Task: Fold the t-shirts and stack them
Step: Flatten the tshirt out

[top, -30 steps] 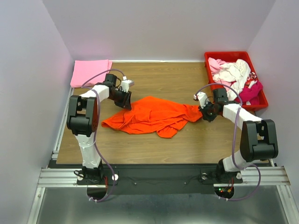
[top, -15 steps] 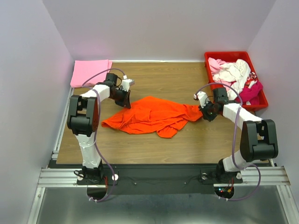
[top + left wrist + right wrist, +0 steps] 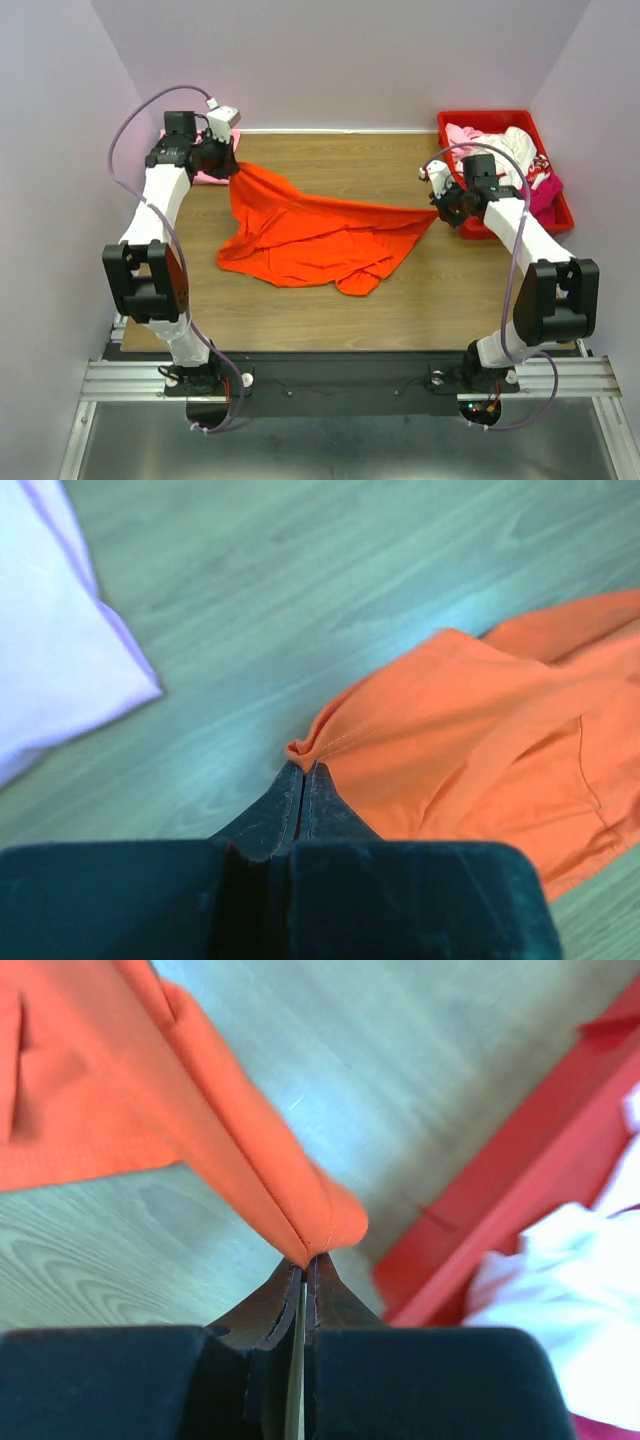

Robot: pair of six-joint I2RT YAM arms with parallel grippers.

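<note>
Looks like the spread-it-out step to me, before any actual folding. The left gripper (image 3: 226,160) is clamped tight on a bunched corner of the bright orange soft cloth t-shirt (image 3: 310,235). The right gripper (image 3: 441,207) is pinched closed on a fold of its edge at the opposite side. Between the two grippers the top edge of the shirt hangs lifted and fairly stretched. The rest sags below them and lies rumpled on the wooden tabletop (image 3: 350,160), on the side toward the arm bases.

Right under and just behind the left gripper sits a neat, folded-looking light pink cloth shirt (image 3: 205,178), which I'd guess is the start of the stack. Just past the right gripper is the red plastic crate (image 3: 490,118) with a heap of white, pink and magenta shirts (image 3: 505,150) in it.

My read is that it's early days: one shirt done, this one not flat yet, a whole heap to go. The next move needs both grippers working together. They have to hold that edge stretched and bring the cloth down so it lands flat, without the rumpled lower part tucking under. The left side should take care not to drape orange over the pink one. The right side is close to the crate wall, so not much room there.
</note>
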